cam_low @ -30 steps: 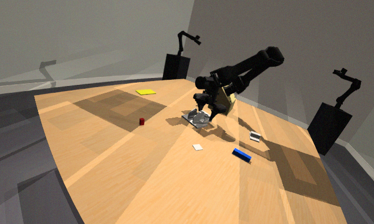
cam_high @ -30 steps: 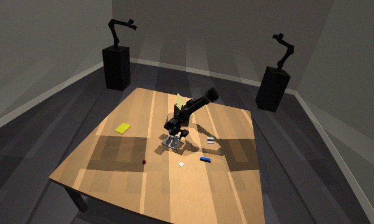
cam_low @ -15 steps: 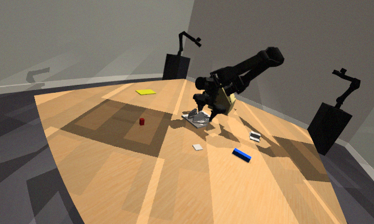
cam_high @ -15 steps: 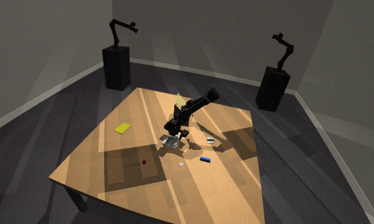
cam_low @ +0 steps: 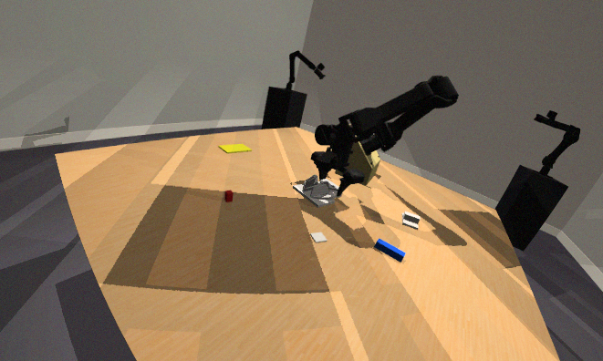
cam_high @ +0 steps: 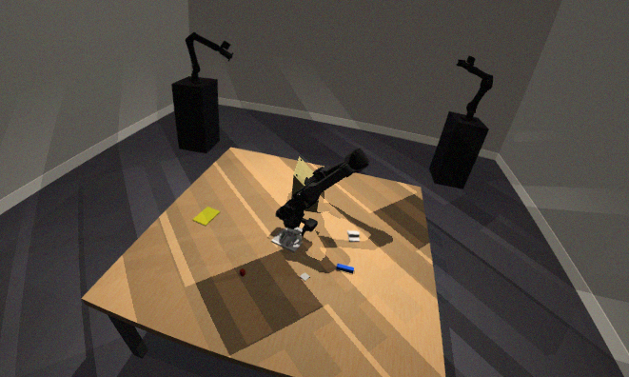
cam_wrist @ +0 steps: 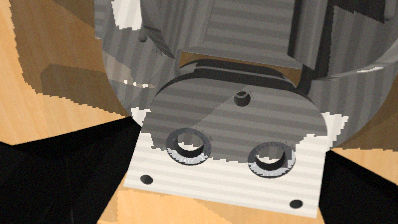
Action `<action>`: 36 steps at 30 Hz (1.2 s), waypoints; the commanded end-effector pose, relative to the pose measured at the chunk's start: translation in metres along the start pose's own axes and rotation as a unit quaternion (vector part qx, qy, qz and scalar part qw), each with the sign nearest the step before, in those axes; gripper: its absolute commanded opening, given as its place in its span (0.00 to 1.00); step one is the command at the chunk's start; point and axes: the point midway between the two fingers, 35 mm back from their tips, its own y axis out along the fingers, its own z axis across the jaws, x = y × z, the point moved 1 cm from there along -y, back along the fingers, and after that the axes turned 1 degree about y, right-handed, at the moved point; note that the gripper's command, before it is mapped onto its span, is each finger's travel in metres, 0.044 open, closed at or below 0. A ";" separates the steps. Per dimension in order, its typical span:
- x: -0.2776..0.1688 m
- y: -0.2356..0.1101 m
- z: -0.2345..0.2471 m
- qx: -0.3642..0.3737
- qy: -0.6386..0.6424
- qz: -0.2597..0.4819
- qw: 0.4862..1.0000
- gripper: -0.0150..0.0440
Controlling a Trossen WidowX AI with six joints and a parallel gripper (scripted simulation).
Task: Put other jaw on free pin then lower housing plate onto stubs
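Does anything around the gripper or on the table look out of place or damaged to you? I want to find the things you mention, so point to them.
Nothing looks plainly damaged or spilled. The housing plate [cam_wrist: 235,177] is between the gripper's [cam_low: 330,186] [cam_wrist: 227,160] fingers. The yellow plate [cam_high: 206,215] [cam_low: 234,148] and blue bar [cam_high: 344,268] [cam_low: 389,250] lie apart from the assembly, which seems harmless.

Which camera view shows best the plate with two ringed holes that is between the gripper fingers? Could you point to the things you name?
The wrist view: there the plate [cam_wrist: 230,185] fills the lower middle, with both ringed holes visible between the gripper's dark fingers. The top and exterior views show only a small grey-white assembly [cam_high: 287,239] [cam_low: 318,192] under the gripper, its holes too small to tell.
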 end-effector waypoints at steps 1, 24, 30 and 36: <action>0.000 0.001 0.000 0.001 0.002 0.000 1.000 0.85; 0.000 0.000 0.000 0.000 0.000 0.000 1.000 1.00; 0.000 0.000 0.000 0.000 0.000 0.000 1.000 1.00; 0.003 -0.018 -0.001 -0.001 0.001 -0.001 1.000 1.00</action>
